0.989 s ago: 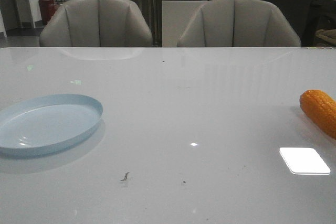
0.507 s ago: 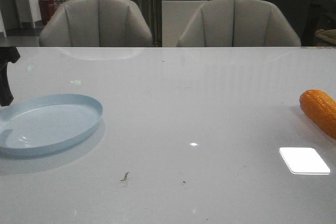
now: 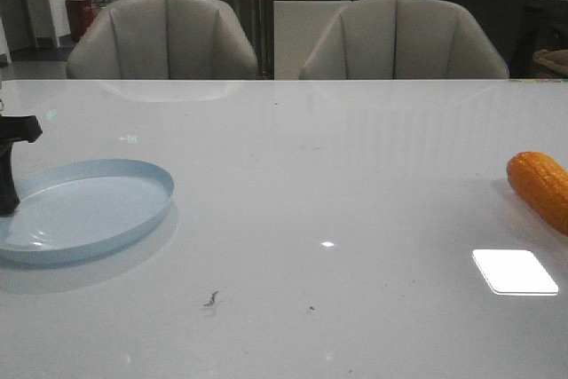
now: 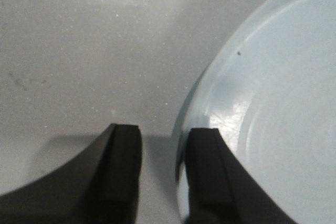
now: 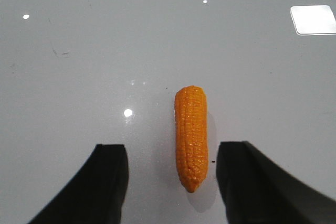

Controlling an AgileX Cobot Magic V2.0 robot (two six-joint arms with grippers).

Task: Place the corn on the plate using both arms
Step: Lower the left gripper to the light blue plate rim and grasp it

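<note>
The table (image 3: 293, 175) is glossy and pale grey, marked with small dark specks and bright reflections of ceiling lights. Two grey padded chairs (image 3: 164, 37) are seen behind it, with dark cabinets beyond. The plate (image 3: 84, 210) lies at the left, the corn (image 3: 541, 188) well apart at the far right edge. The left gripper (image 4: 163, 145) is positioned at the plate's rim, jaws slightly apart, one on each side. The right gripper (image 5: 173, 177) is held above the corn, jaws wide apart.
</note>
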